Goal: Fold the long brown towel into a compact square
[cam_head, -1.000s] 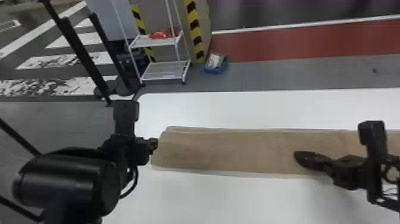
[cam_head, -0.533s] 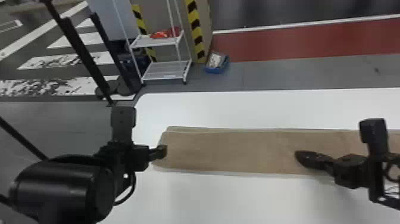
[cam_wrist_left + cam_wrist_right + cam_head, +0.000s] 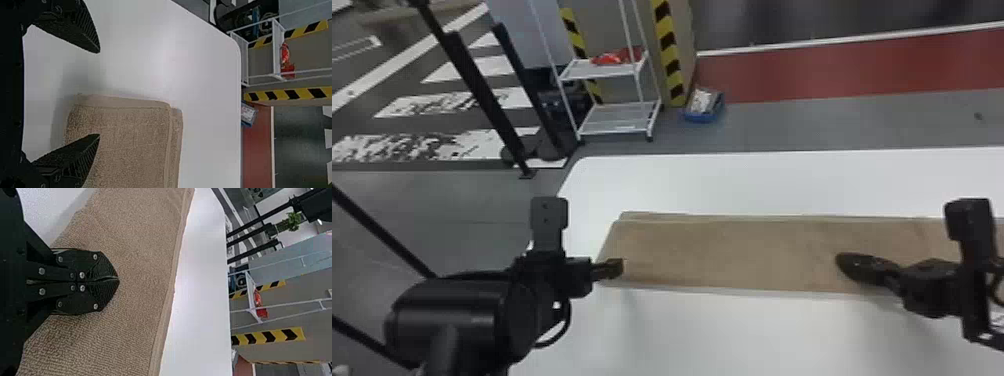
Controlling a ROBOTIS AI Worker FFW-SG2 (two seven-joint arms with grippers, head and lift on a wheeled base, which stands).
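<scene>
Brown towel (image 3: 732, 252) lies flat across the head view's middle to its right edge, with our left gripper (image 3: 618, 268) at its left end, wide apart and empty, and our right gripper (image 3: 847, 262) on it at right, pressed together, maybe pinching cloth, we can't tell.

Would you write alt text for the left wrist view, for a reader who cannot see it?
The left gripper is open at one end of the layered brown towel, which lies on a white table. Beyond stands a white rack.
</scene>
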